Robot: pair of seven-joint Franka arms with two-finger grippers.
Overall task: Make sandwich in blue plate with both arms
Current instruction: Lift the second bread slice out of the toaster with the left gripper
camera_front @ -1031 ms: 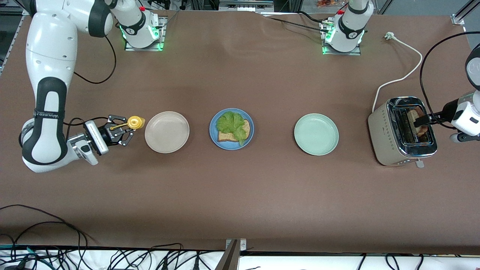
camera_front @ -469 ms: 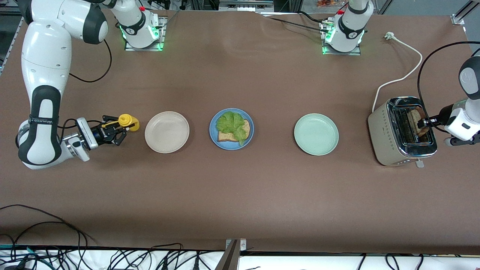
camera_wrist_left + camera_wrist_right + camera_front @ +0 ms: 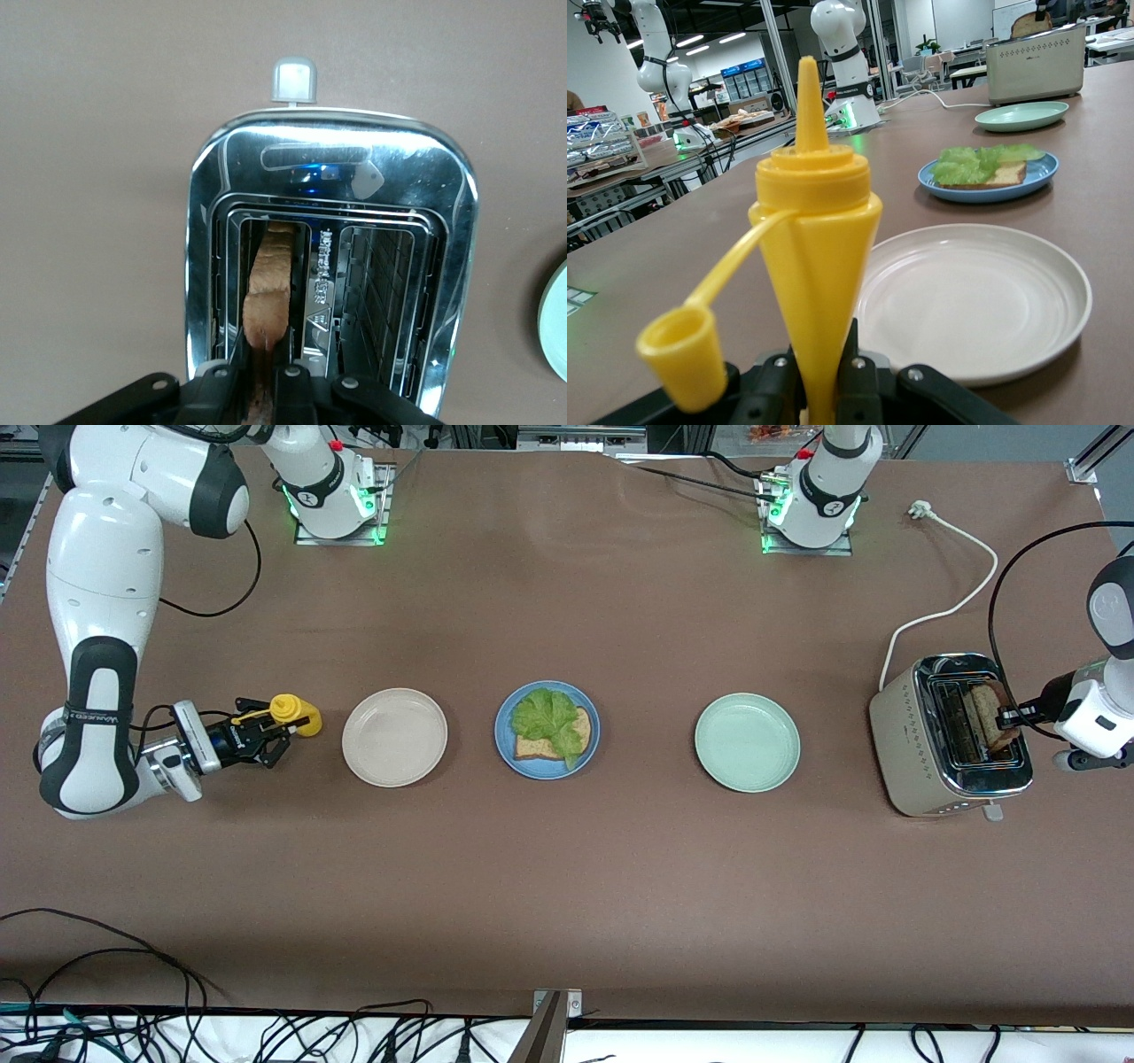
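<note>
The left wrist view looks straight down into the toaster (image 3: 328, 266): one slot holds a toast slice (image 3: 268, 297) standing on edge, the slot beside it shows bare wire grid, and the left hand (image 3: 263, 390) has its fingers pressed against both faces of the slice's near end, pinching it. From the front view the same hand (image 3: 1010, 717) shows plainly, its dark fingers over the toaster (image 3: 948, 735) at the left arm's end of the counter (image 3: 567, 886). The right wrist view shows the right hand (image 3: 824, 381) clamped on the base of a yellow squeeze bottle (image 3: 815, 266), upright, its small cap hanging off a strap at one side; the front view shows that hand (image 3: 261, 731) low at the right arm's end of the counter. Just past the bottle from the right hand lies the beige-white plate (image 3: 394, 737), holding nothing. Next along, farther from that hand, is the blue plate (image 3: 547, 730), carrying one toast slice (image 3: 540, 746) with a ruffled lettuce leaf (image 3: 551, 717) on top. The pale green plate (image 3: 747, 742) sits between the blue plate and the toaster, also bare. The counter is covered in brown matte sheet. A white cord (image 3: 957, 593) runs from the toaster. In the right wrist view, a workshop with other robot arms and ceiling strip lights shows in the distance.
</note>
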